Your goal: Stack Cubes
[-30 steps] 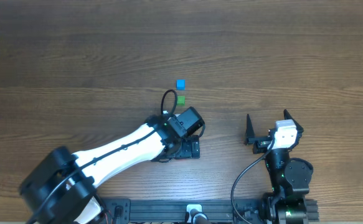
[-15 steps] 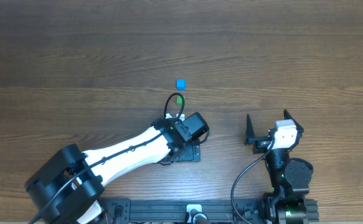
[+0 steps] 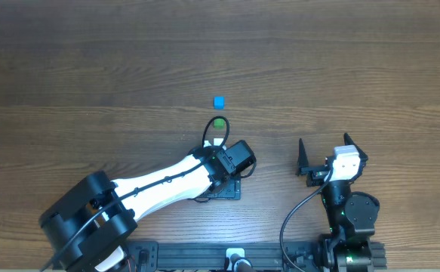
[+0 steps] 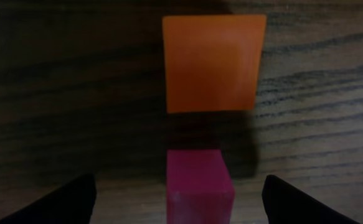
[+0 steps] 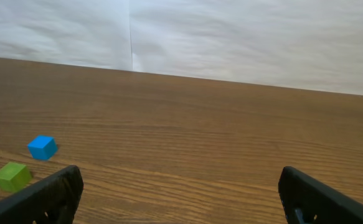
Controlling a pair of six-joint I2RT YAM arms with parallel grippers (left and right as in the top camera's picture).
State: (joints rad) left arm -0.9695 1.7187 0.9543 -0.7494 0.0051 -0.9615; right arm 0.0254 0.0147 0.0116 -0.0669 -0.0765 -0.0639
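Top view: The left arm stands at the lower left and extends diagonally to the centre of the wooden worktop. Its wrist is positioned just below the green cube. A black cable loop from the wrist partly overlaps that cube. The blue cube lies near the green one, farther from the arm bases, and the two are not touching. The right arm is folded close to its base. The right gripper has its fingers spread apart with nothing between them, well apart from both cubes.

Left wrist view: The left gripper is spread wide, close above the worktop. The magenta cube sits between the two fingers with a gap on each side and no contact. The orange cube lies just beyond the magenta cube, in line with it, with a shadowed strip of worktop between them.

Right wrist view: The right gripper's fingers frame bare worktop. The blue and green cubes lie off to one side, near each other, with a white backdrop behind the worktop edge
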